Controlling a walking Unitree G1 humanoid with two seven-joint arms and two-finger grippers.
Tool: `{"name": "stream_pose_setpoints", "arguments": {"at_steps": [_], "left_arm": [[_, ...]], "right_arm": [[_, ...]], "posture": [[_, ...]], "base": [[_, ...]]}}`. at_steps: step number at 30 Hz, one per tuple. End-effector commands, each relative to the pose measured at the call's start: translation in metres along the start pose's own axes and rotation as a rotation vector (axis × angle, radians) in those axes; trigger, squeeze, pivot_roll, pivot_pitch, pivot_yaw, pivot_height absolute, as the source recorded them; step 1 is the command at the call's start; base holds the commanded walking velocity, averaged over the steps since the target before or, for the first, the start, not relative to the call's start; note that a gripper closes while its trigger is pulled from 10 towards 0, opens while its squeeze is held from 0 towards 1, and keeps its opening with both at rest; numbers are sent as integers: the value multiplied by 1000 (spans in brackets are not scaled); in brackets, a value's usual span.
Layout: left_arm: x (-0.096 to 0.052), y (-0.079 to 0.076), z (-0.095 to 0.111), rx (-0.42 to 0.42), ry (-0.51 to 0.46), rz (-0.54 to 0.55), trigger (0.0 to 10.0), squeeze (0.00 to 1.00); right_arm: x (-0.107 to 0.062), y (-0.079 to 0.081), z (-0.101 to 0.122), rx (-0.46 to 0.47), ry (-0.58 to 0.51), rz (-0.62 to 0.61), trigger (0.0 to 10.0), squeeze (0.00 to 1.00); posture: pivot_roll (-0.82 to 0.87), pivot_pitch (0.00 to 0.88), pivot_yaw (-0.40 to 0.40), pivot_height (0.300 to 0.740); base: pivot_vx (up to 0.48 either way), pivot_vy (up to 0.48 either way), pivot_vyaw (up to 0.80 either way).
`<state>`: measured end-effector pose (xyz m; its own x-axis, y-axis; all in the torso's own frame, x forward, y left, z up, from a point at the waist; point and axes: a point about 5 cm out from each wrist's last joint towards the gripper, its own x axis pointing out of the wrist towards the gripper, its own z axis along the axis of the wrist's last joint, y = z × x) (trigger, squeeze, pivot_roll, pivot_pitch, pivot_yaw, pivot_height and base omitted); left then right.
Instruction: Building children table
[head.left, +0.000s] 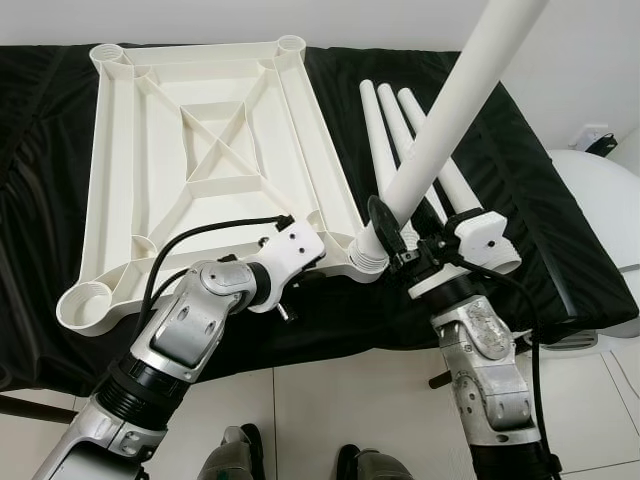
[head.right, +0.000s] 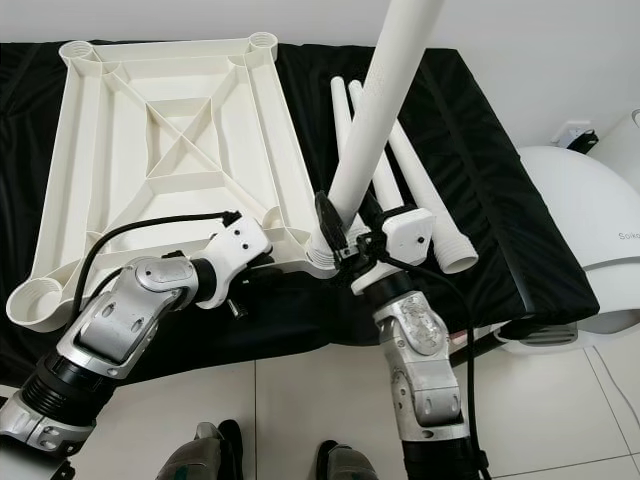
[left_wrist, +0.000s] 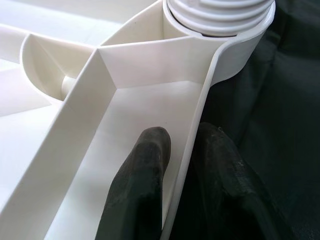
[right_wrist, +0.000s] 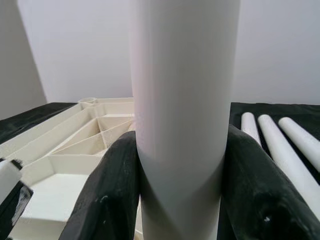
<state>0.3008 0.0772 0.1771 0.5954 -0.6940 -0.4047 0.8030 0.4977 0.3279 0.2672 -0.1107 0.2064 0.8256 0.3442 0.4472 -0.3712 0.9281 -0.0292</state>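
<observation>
A white plastic table top (head.left: 112, 150) lies upside down on a black-covered bench (head.left: 545, 240). One white table leg (head.left: 462, 98) stands tilted upright, its threaded end (left_wrist: 220, 15) sitting in the top's near right corner socket (head.left: 366, 256). My right gripper (right_wrist: 182, 165) is shut on this leg just above the socket, one black finger (right_wrist: 112, 192) on each side. My left gripper (left_wrist: 182, 175) is shut on the table top's near edge wall beside that socket, one finger (left_wrist: 142, 185) inside the rim and the other outside. Three more legs (head.left: 385, 130) lie side by side to the right.
The corner sockets at the near left (head.left: 85, 305) and far side (head.left: 108, 52) hold nothing. A white rounded appliance (head.left: 600, 200) stands to the right of the bench, with a wall socket (head.left: 598, 135) behind it. My feet (head.left: 235, 455) stand on pale floor tiles.
</observation>
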Motion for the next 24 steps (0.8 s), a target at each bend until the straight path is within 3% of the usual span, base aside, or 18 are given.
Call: {"name": "stream_pose_setpoints", "arguments": {"at_steps": [1,24], "left_arm": [[0,-2,6,16,-19,5,10000,0],[-1,-4,7,21,-20,-1,10000,0]], "right_arm": [[-8,0,-25,7,145,-50,10000,0],[-8,4,-30,-49,170,-216,10000,0]], "posture": [[-22,216,-16,740],[-19,203,-16,740]], "base": [[0,0,0],[0,0,0]]}}
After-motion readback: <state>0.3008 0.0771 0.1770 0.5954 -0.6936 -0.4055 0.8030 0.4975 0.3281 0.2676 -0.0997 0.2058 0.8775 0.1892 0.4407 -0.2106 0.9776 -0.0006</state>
